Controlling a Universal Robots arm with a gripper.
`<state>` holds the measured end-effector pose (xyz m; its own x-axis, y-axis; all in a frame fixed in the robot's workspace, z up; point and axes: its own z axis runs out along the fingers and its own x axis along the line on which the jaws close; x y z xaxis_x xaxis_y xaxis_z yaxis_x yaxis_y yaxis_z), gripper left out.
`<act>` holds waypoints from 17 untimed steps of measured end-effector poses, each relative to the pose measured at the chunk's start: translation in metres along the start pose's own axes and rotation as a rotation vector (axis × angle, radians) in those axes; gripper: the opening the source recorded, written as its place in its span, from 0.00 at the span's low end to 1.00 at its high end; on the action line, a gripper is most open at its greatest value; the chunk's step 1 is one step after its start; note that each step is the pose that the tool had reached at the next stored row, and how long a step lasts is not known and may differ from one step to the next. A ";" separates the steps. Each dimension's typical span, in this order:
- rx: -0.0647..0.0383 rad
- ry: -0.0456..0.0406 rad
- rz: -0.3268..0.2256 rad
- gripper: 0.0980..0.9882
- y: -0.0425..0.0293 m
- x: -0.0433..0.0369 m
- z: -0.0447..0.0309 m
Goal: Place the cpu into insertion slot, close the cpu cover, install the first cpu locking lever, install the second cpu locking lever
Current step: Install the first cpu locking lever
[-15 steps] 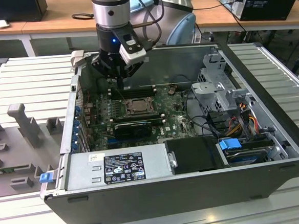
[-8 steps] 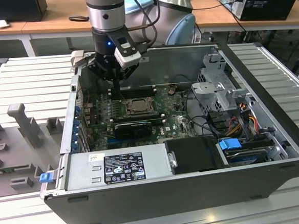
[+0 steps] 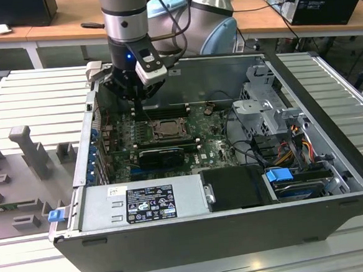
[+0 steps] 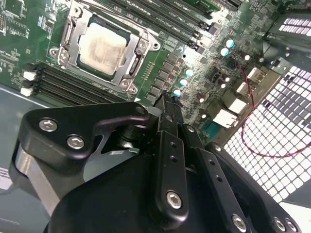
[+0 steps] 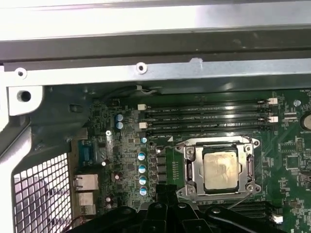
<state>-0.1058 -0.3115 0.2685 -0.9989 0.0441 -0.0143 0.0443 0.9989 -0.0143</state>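
Nearest in both wrist views is the gripper [image 4: 170,102]. Its two black fingers [image 4: 172,145] are pressed together with nothing between them. The tip hangs just above the green board [image 5: 129,145], beside a row of little round cans [image 5: 142,167]. It is close to one side of the socket and, as far as I can see, not touching it.

Just past the tip sits the cpu [image 5: 221,169]. It lies flat inside the insertion slot [image 3: 153,132] with its pale top facing up. The cpu cover [image 4: 131,65] is down over it, and its shiny frame goes all round the chip. So I think the job now is the levers. A thin lever wire [image 4: 154,44] runs along one edge of the cover, but I cannot tell if it is hooked in.

To do this well, I think the tip should push only on the lever's end, slowly, down and then sideways under its hook. It should keep off the chip's top and off the little cans.

Further off are the long black memory slots [image 5: 204,119], and behind them the grey wall of the case [image 5: 146,73]
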 end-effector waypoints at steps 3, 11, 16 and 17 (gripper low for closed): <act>-0.001 -0.0001 -0.010 0.01 0.0008 0.0038 0.0022; -0.001 0.0005 -0.010 0.01 0.0065 0.0113 0.0080; -0.001 0.0004 -0.010 0.01 0.0155 0.0125 0.0088; -0.001 0.0004 -0.010 0.01 0.0169 0.0127 0.0089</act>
<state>-0.1176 -0.2941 0.2591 -0.9993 0.0343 -0.0138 0.0345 0.9993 -0.0130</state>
